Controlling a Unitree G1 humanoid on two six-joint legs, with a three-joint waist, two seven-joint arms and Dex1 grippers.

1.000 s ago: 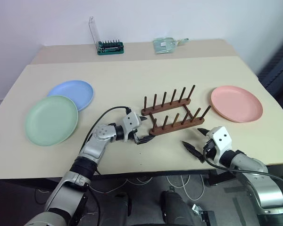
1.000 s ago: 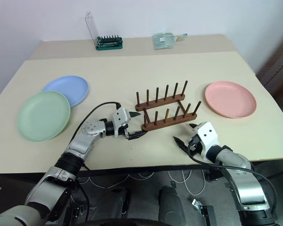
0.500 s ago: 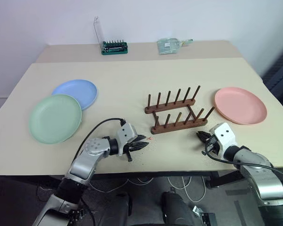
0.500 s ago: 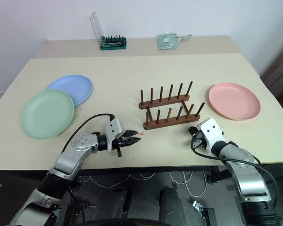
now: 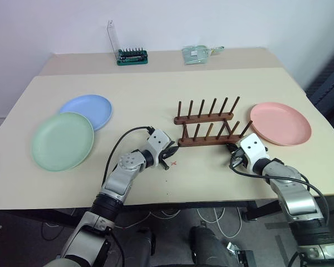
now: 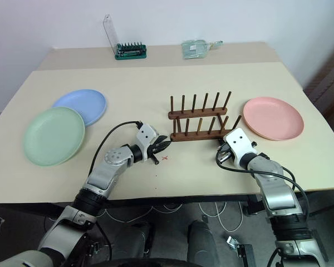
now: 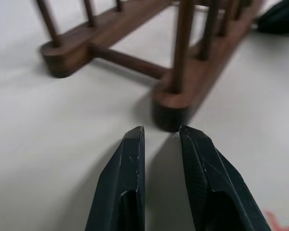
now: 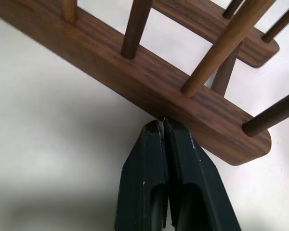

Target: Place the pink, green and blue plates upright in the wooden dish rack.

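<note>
Beige table (image 5: 156,94) bearing, largest first: green plate (image 5: 62,140) at the left, overlapping the blue plate (image 5: 87,110); pink plate (image 5: 280,123) lying flat at the right; empty wooden dish rack (image 5: 207,128) between them. Left gripper (image 7: 160,139), jaws narrowly parted and empty, points at the rack's near-left end; right gripper (image 8: 163,129), jaws pressed together, touches the near rail. Bit holder (image 5: 132,55) and clear packet (image 5: 198,53) occupy the far edge.
</note>
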